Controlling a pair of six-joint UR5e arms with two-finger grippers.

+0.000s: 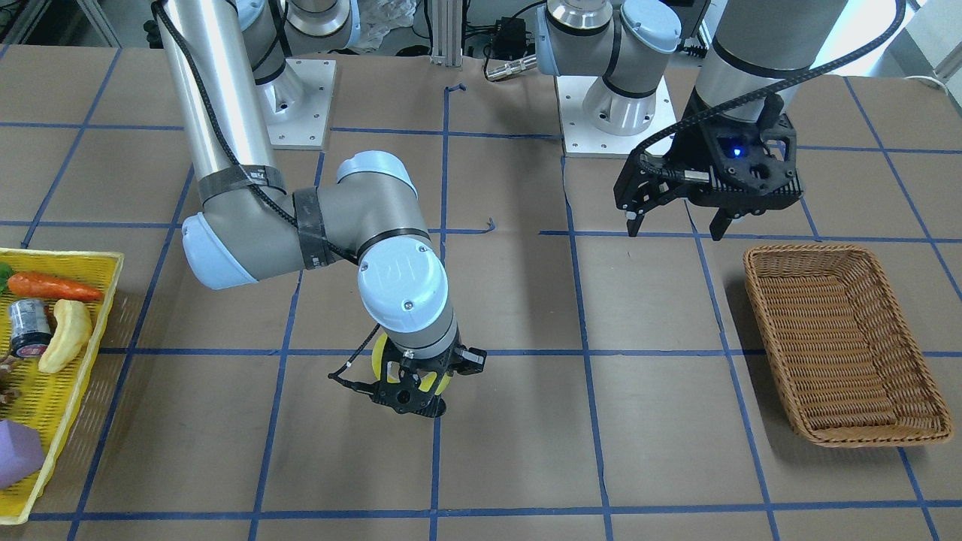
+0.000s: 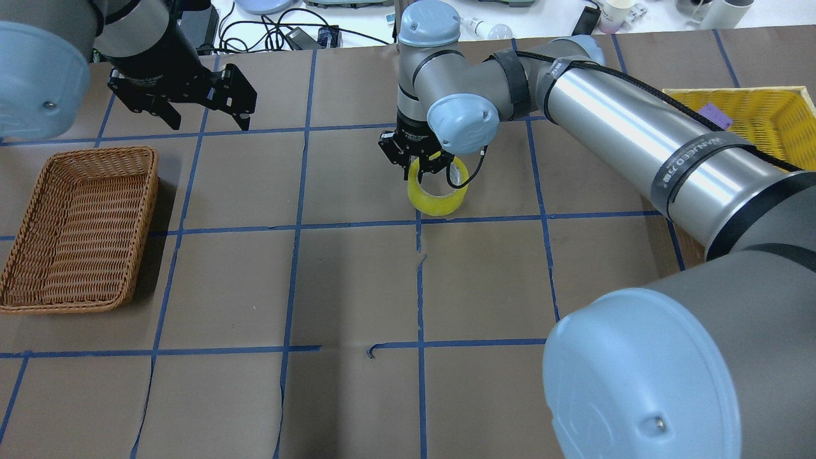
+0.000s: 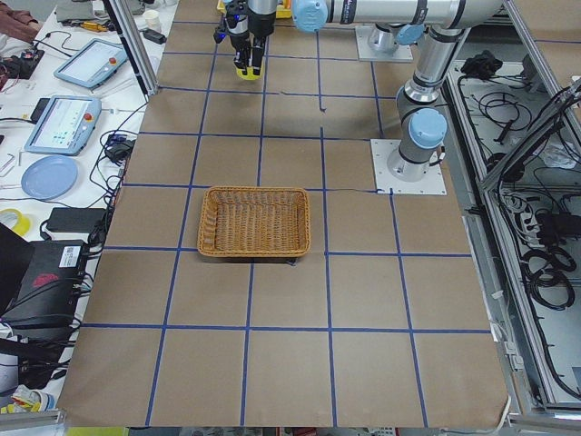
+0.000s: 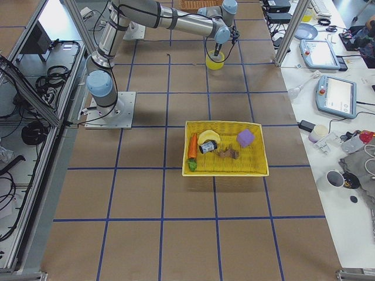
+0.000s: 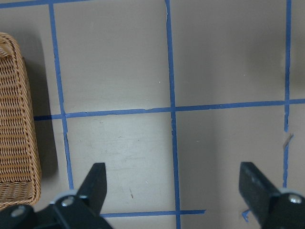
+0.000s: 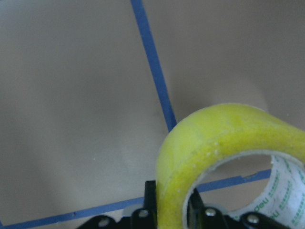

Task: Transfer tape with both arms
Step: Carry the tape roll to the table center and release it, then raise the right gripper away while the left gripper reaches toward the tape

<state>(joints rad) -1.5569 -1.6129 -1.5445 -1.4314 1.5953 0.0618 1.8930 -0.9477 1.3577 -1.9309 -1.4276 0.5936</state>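
The tape [image 2: 437, 193], a yellow roll with a white core, is near the table's middle, tilted on edge well above the surface. My right gripper [image 2: 417, 167] is shut on the tape's wall, one finger inside the ring and one outside, as the right wrist view shows [image 6: 214, 138]. In the front view the tape [image 1: 382, 359] is mostly hidden behind the right gripper [image 1: 409, 394]. My left gripper [image 2: 205, 121] is open and empty above the table, just beyond the wicker basket; its fingers [image 5: 97, 183] are spread wide.
A wicker basket [image 2: 76, 229] lies on the robot's left side, also seen in the front view [image 1: 842, 338]. A yellow tray [image 1: 105, 300] on the robot's right holds a carrot, a banana toy, a small can and a purple block.
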